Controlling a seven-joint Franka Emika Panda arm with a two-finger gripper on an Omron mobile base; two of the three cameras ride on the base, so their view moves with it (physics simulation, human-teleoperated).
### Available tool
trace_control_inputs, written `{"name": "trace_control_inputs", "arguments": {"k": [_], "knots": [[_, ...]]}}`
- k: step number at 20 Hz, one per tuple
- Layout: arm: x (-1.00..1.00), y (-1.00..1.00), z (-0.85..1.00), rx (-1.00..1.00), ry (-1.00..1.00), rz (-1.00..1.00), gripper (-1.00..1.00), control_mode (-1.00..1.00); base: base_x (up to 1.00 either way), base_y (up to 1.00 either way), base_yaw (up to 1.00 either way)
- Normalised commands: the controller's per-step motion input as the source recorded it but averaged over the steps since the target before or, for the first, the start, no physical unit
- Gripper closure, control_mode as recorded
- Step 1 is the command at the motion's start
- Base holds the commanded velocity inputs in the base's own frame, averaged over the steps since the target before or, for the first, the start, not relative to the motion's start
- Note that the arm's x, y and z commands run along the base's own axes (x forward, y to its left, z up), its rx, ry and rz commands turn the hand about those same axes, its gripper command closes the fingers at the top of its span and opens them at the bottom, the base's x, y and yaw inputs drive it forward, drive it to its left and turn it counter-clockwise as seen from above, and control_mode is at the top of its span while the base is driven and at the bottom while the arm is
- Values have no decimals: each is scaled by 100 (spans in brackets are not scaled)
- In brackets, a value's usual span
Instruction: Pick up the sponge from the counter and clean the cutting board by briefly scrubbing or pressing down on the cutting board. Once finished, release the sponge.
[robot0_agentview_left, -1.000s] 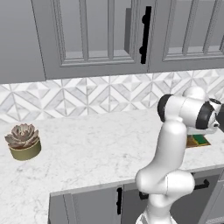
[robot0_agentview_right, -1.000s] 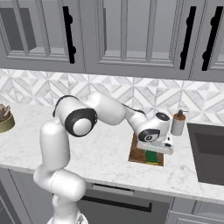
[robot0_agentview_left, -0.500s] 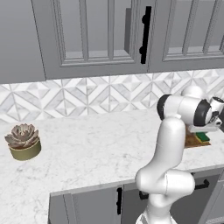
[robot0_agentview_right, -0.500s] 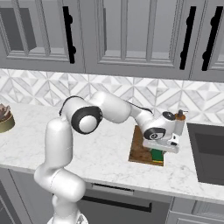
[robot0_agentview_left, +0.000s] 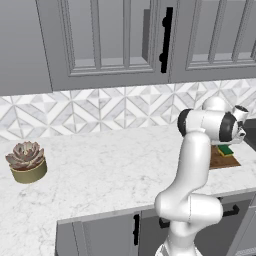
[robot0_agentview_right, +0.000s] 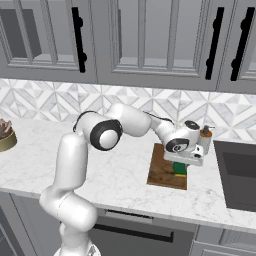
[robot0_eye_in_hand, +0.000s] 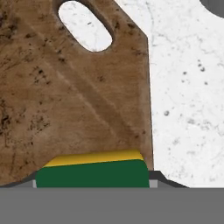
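The green-and-yellow sponge (robot0_eye_in_hand: 92, 173) is held at the tip of my gripper (robot0_eye_in_hand: 92, 181), which is shut on it and presses it onto the brown cutting board (robot0_eye_in_hand: 65, 100). From the right base the sponge (robot0_agentview_right: 180, 169) sits under the hand (robot0_agentview_right: 184, 156), on the right part of the board (robot0_agentview_right: 162, 171). From the left base the sponge (robot0_agentview_left: 226, 150) peeks out behind my arm, on the board (robot0_agentview_left: 220, 161). The board's handle hole (robot0_eye_in_hand: 85, 26) lies ahead of the hand. White marble counter (robot0_agentview_right: 110, 170) surrounds the board.
A soap bottle (robot0_agentview_right: 204, 140) stands just behind the hand, and the dark sink (robot0_agentview_right: 240, 175) opens to its right. A potted succulent (robot0_agentview_left: 26, 161) sits far left on the counter. Tiled backsplash and grey upper cabinets rise behind.
The hand has slid the sponge across the board, first toward the right, then slightly toward the back wall. The grip on the sponge is unchanged.
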Motion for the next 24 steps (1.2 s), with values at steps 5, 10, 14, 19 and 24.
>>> {"name": "trace_control_inputs", "arguments": {"k": [5, 10, 14, 19, 24], "knots": [[54, 0, 0, 0, -1, 0, 100, -100, 0, 0, 0], [43, 4, 6, 0, -2, 0, 100, -100, 0, 0, 0], [9, 23, 24, 0, 0, 3, 100, -100, 0, 0, 0], [-62, 53, 22, -1, -2, 0, 100, -100, 0, 0, 0], [-100, 98, 0, -1, -3, 1, 100, -100, 0, 0, 0]]}}
